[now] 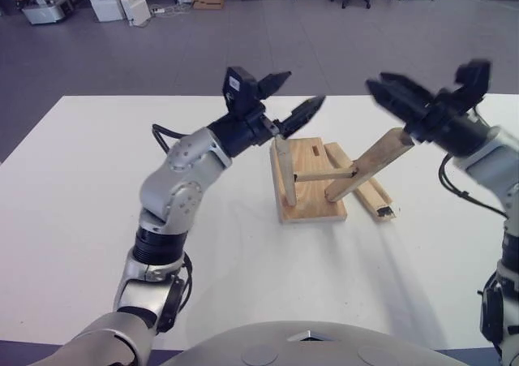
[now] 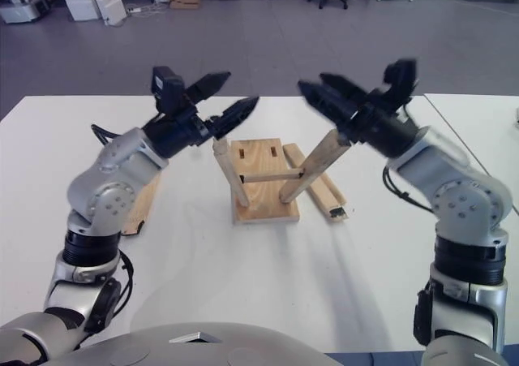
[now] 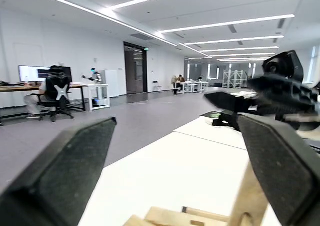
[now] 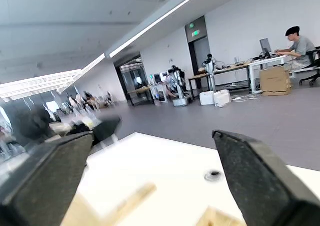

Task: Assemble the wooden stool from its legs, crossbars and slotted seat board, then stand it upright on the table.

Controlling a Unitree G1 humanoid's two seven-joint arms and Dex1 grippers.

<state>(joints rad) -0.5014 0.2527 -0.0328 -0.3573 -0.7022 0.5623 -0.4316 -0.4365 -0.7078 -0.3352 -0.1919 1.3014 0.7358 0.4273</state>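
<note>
Half-built stool [image 1: 312, 197] on table [image 1: 81, 179], left tool [image 1: 305, 88] and right tool [image 2: 312, 83] spread above

seat board [image 1: 315, 205] pale wood | legs [image 1: 379, 160] tan wood | table [image 1: 81, 179] white | fingers [image 1: 305, 113] black

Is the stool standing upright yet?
No, inverted: the seat board lies flat on the table, left leg and right leg slanting upward, joined by a crossbar.

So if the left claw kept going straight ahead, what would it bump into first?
Probably the right gripper, which faces the left gripper above the stool legs; depth is hard to judge.
</note>
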